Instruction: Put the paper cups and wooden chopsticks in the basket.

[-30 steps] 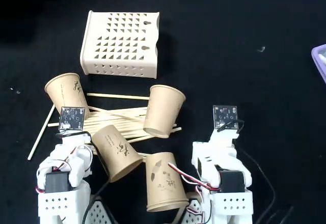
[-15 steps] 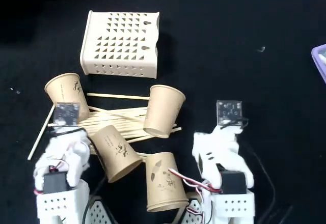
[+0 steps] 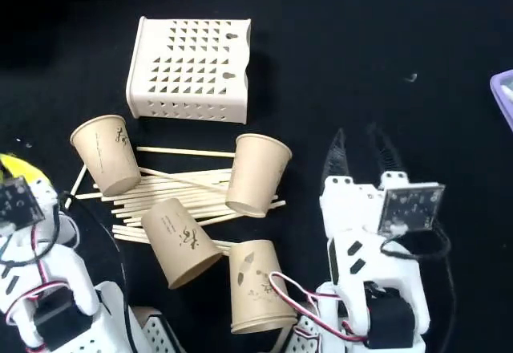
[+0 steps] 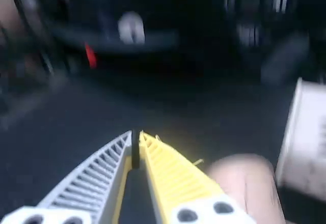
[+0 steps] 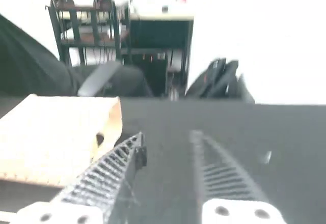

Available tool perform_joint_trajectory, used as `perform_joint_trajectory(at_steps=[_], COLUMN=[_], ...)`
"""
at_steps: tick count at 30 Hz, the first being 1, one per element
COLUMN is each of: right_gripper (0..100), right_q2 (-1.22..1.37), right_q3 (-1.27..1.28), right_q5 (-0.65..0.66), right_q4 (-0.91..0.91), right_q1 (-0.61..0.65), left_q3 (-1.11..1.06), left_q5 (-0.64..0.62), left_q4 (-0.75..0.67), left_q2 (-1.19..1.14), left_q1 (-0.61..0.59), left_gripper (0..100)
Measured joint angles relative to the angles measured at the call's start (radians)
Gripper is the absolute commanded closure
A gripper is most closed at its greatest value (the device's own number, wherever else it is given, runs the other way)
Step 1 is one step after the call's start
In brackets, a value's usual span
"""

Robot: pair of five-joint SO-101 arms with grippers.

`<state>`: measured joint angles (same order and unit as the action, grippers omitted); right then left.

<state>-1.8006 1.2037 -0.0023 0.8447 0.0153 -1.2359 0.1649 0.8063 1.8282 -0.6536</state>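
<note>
Lying among chopsticks [image 3: 180, 186], four cups [image 3: 256, 175]; right claw [image 3: 357, 135] spread.

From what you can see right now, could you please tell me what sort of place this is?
Probably a robotics lab or workroom: a black-covered table, with a metal equipment rack and what looks like an office chair in the room beyond it.

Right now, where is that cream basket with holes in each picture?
High view: basket at upper left of the black table.
Left wrist view: basket is the pale wall beyond the left end effector.
Right wrist view: basket lies beyond the right end effector, off to one side.
Shared landmark: the black table under it.
</note>
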Motion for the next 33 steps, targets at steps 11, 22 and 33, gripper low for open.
perform_joint_trajectory(at_steps=[11,22,33], right_gripper=[78.4,78.3,78.6], right_q2=[0.046,0.772,1.395], right_q3=[-0.572,-1.214,-0.848], right_q5=[0.081,0.112,0.112], right_q4=[0.038,0.322,0.218], right_q1=[0.002,0.038,0.120], left_q3=[0.124,0.405,0.953], left_q5=[-0.066,-0.104,-0.112], left_q4=[-0.178,-0.017,0.117], left_q2=[0.002,-0.394,-1.370], left_q1=[0.068,0.230,0.341], left_gripper=[73,72,73])
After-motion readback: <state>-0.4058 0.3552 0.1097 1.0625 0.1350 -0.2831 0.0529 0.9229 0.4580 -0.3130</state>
